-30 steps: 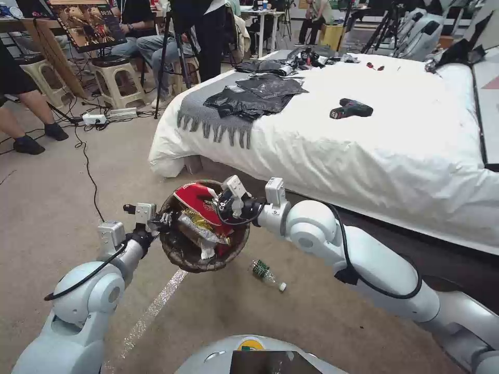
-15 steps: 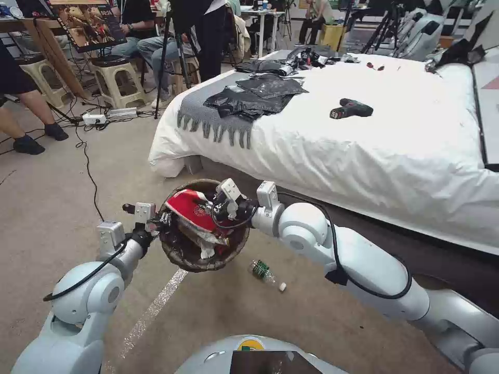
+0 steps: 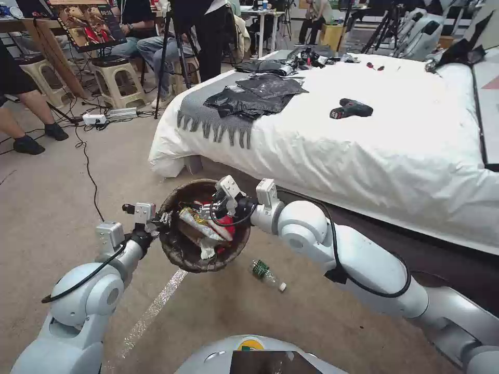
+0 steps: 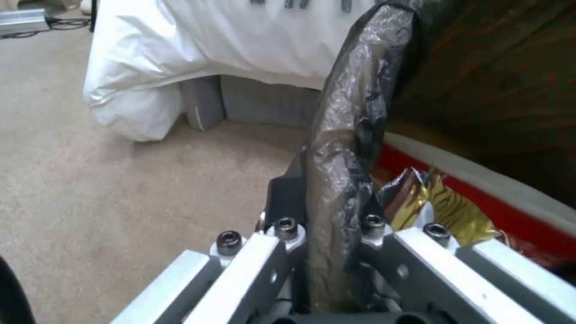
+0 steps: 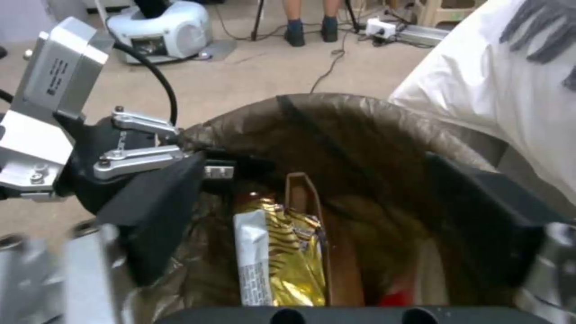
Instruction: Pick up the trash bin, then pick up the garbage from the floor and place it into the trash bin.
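Carpeted floor; trash bin rim between left fingers.

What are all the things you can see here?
trash bin: one, dark brown bag over its rim, held up off the floor in front of the robot
snack wrappers: a few, gold, red and white, inside the bin
bottle: one, clear with a green label, on the floor beside the bin
bed: one, white cover, to the right
blanket: one, grey with a fringe, on the bed's corner
black bags: a few, on the blanket
power drill: one, black and red, on the bed
stools: two, beige, far left
power strip: one, white, on the floor
left claw: shut on the bin's rim
right claw: open, over the bin's mouth
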Controlling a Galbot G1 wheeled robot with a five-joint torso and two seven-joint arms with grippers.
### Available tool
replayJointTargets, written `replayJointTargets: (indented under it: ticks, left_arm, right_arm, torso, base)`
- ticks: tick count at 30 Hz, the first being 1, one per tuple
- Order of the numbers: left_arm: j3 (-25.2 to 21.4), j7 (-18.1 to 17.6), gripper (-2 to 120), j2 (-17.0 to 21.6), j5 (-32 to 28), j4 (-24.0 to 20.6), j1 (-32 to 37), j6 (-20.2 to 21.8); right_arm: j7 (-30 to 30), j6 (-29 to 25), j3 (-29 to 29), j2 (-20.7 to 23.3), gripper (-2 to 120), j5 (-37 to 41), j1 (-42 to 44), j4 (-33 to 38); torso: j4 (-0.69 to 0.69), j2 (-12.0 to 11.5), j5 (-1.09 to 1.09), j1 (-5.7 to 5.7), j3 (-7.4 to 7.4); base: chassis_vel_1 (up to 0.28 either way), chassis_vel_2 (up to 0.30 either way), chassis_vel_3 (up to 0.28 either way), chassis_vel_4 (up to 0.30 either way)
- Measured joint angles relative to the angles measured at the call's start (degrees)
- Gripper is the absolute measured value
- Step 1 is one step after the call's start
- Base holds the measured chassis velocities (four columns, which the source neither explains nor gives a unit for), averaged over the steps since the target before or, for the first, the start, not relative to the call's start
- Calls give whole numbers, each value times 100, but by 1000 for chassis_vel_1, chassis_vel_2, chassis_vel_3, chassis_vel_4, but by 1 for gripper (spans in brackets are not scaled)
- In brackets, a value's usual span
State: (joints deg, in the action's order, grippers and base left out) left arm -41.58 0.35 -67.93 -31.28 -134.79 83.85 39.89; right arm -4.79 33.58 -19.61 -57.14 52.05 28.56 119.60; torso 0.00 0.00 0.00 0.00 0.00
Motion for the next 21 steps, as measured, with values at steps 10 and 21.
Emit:
replayJointTargets:
  ticks: [10,21]
  left_arm:
    - [31,1,2,-16,14,-1,-20,-1]
    - [5,0,2,-27,19,55,-30,-6]
  right_arm:
    - [-78,-11,130,74,100,211,-49,238]
    - [-361,-20,605,350,100,854,-202,717]
  torso:
    - [0,0,0,0,0]
    - [0,0,0,0,0]
  base:
    - [0,0,0,0]
    - [0,0,0,0]
